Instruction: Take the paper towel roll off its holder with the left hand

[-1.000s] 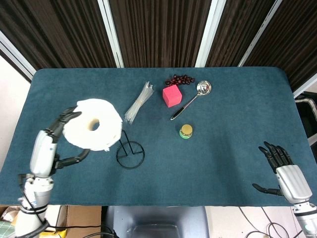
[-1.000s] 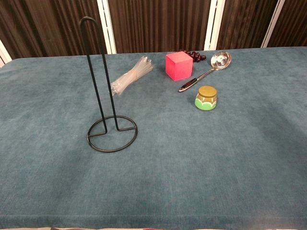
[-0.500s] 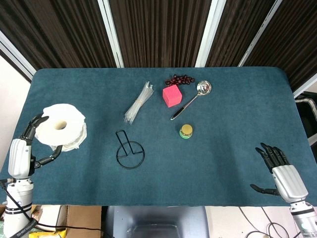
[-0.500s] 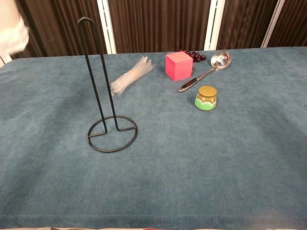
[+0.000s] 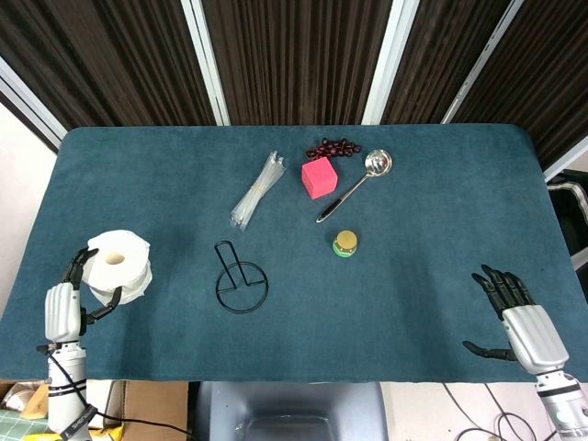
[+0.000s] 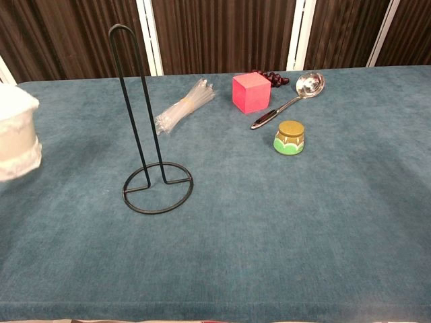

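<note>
The roll (image 5: 118,266) is off the holder (image 5: 240,280), which stands bare mid-table. Over the last second the left hand (image 5: 66,308), fingers wrapped around the roll, has carried it down toward the table's left edge near the front corner. The right hand (image 5: 514,312) rests spread and empty at the front right. Only lowering it onto the table and releasing remain.

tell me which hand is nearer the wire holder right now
Left. The left hand, gripping the paper towel roll, sits just left of the wire holder. The right hand is far off at the table's right front edge.
</note>
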